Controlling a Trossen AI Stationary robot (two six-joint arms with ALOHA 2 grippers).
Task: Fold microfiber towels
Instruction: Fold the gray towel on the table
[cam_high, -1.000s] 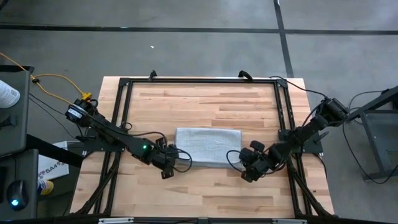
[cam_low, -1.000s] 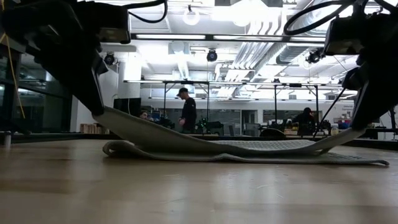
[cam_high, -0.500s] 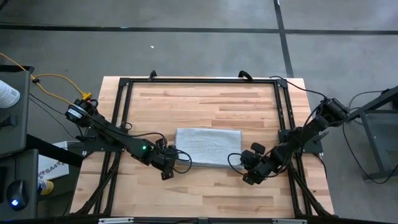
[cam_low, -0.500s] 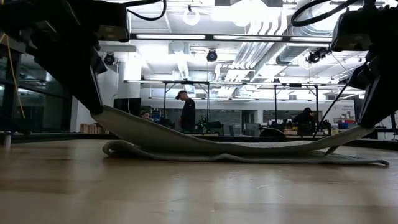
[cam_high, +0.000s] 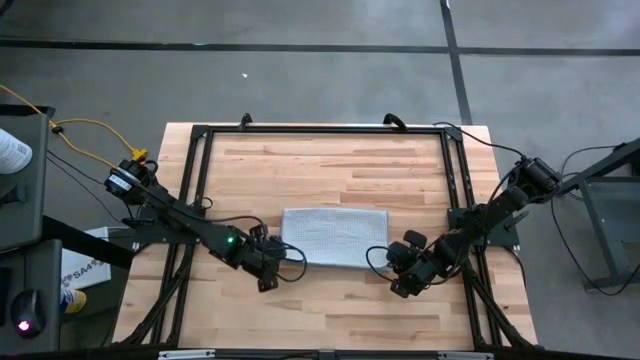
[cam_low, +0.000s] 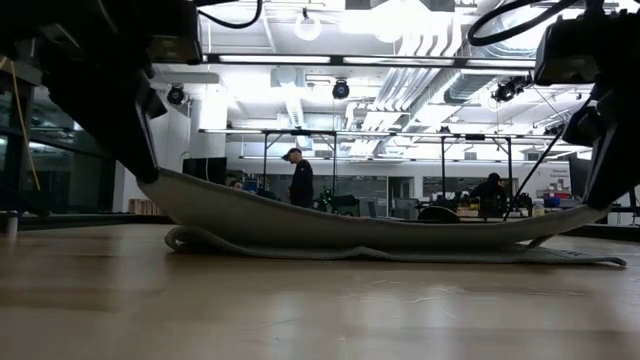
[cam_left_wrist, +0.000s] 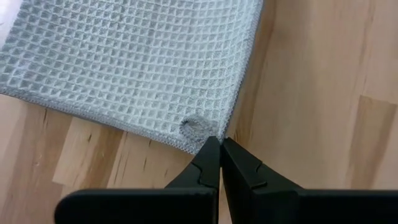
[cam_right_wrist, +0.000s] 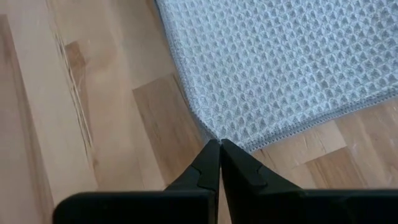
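Observation:
The light grey microfiber towel (cam_high: 333, 236) lies in the middle of the wooden table (cam_high: 330, 165) as a wide rectangle. In the low view its lower layer (cam_low: 560, 257) rests flat on the wood, while an upper layer (cam_low: 380, 232) is raised at both ends and sags between them. My left gripper (cam_high: 283, 259) is shut on the near left corner, and my right gripper (cam_high: 386, 260) is shut on the near right corner. The left end (cam_low: 170, 182) hangs higher than the right end (cam_low: 590, 213). My left gripper pinches the towel's near left corner (cam_left_wrist: 200, 132) between its two fingers, right at the hemmed tip. It comes slanting down from the table's near left. The corner is lifted off the table and the cloth puckers beside the fingertips (cam_left_wrist: 210, 152). My right gripper pinches the towel's near right corner (cam_right_wrist: 214, 135) between its two fingers, at the tip where two hems meet. It comes slanting down from the table's near right. The corner is held clear of the wood, and the layer runs back from it in a shallow curve.
A black metal frame (cam_high: 320, 130) runs around the tabletop and carries both arms. Bare wood lies on the far side of the towel (cam_high: 330, 170) and along the near edge (cam_high: 330, 310). People (cam_low: 300, 182) stand in the room beyond the table.
The raised upper layer has been drawn out sideways: earlier its middle lay slack on the lower layer, now it hangs in one smooth shallow curve between the two held corners. In the low view the right gripper stands a little farther toward the table's right edge.

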